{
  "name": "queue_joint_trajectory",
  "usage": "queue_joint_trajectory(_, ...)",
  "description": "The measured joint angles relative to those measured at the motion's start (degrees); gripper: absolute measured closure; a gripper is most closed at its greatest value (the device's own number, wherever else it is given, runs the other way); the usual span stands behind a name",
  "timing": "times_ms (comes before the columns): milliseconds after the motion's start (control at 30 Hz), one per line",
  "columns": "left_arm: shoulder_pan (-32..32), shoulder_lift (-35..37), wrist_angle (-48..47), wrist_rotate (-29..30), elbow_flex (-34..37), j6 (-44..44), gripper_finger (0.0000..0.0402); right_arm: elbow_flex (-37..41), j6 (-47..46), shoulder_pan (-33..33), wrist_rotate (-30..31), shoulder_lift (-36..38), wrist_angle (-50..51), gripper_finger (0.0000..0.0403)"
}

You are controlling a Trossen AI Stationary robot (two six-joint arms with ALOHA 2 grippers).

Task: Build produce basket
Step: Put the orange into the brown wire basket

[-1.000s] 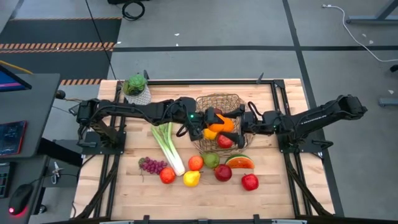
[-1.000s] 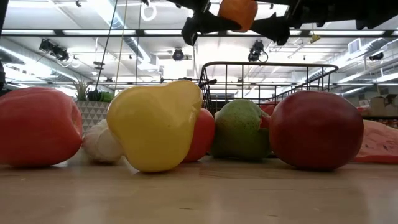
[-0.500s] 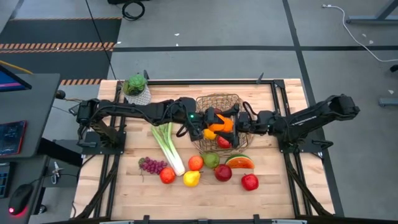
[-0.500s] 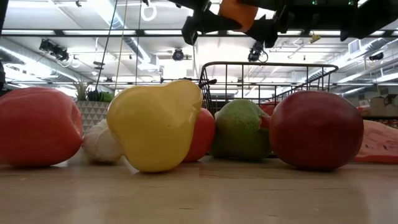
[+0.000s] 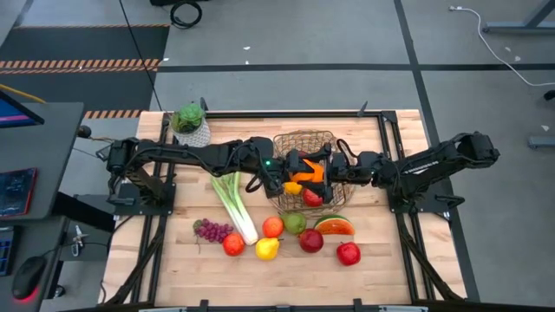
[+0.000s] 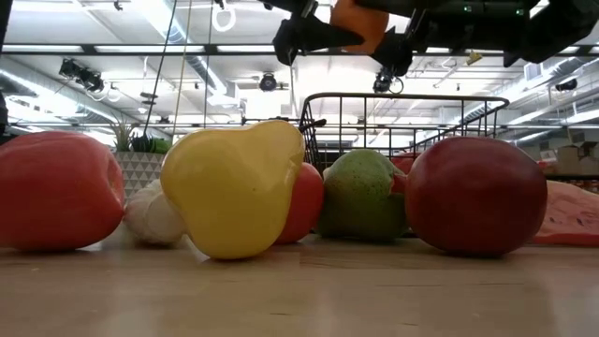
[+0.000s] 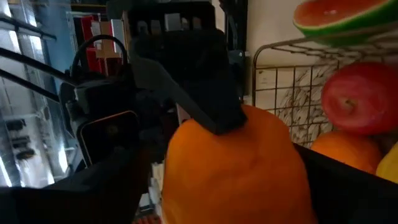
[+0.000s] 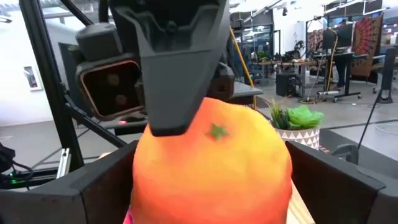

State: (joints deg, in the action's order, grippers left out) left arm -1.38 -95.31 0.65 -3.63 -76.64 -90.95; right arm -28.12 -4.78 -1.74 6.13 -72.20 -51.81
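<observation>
Overhead, two grippers meet on one orange

Both arms reach in from opposite sides and meet above the wire basket (image 5: pixel 306 156), which sits at about 12 o'clock from the table's centre. Between them is an orange (image 5: pixel 310 172), held in the air over the basket; in the low view it hangs clear above the basket's rim.

Left gripper (image 5: pixel 293 170): comes in from 9 o'clock, fingers spread apart on either side of the orange. Whether they press on it or merely flank it, I cannot tell. Right gripper (image 5: pixel 323 171): comes in from 3 o'clock, fingers wide apart around the same orange; the right wrist view shows the fruit filling the gap between its two dark fingers (image 8: pixel 74 186), with one left-arm finger lying across the top of it.

Inside the basket: a red apple (image 5: pixel 313 197), a second orange (image 7: pixel 346 151) and something yellow (image 5: pixel 293 187) beside them.

Loose on the table, from 8 o'clock round to 5 o'clock: a leek (image 5: pixel 234 204), purple grapes (image 5: pixel 212 230), a red fruit (image 5: pixel 233 244), a yellow pear (image 5: pixel 267 249), an orange-red fruit (image 5: pixel 273 227), a green pear (image 5: pixel 295 223), a watermelon slice (image 5: pixel 334 226) and two red apples (image 5: pixel 311 240).

A potted plant (image 5: pixel 190 124) stands at 10 o'clock, near the far edge.
</observation>
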Motion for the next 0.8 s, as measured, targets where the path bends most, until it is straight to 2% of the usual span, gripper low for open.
queue_joint_trajectory(333,0.0,0.0,1.1,0.9,0.0,0.3,0.0037,0.0,-0.2,0.5,0.3,0.1,-0.3,0.0066)
queue_joint_trajectory(567,0.0,0.0,1.1,1.1,0.0,2.4,0.0037,-0.1,0.7,0.5,0.3,0.5,0.7,0.0069)
queue_joint_trajectory(800,0.8,0.0,1.5,5.5,0.0,11.7,0.0031,0.0,6.5,0.5,3.4,8.2,12.6,0.0069)
